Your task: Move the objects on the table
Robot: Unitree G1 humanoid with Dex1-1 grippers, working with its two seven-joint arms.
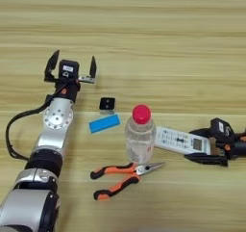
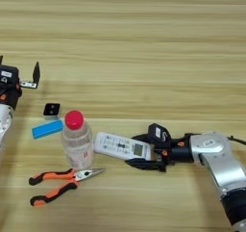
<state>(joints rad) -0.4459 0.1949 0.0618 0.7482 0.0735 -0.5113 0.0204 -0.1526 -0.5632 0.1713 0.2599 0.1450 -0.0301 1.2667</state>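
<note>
White plastic — the remote control (image 2: pixel 121 146) — is gripped at its right end by the right gripper (image 2: pixel 144 154), toward the table's (image 1: pixel 144 33) right edge. Just left of it the bottle (image 1: pixel 140 137) is stood upright, with the pliers (image 1: pixel 126 174) laid nearer the front edge. Behind are seen the blue block (image 1: pixel 104 124) and black cube (image 1: pixel 107 104). Toward the left edge the left gripper (image 1: pixel 70 68) is held spread wide — empty.
</note>
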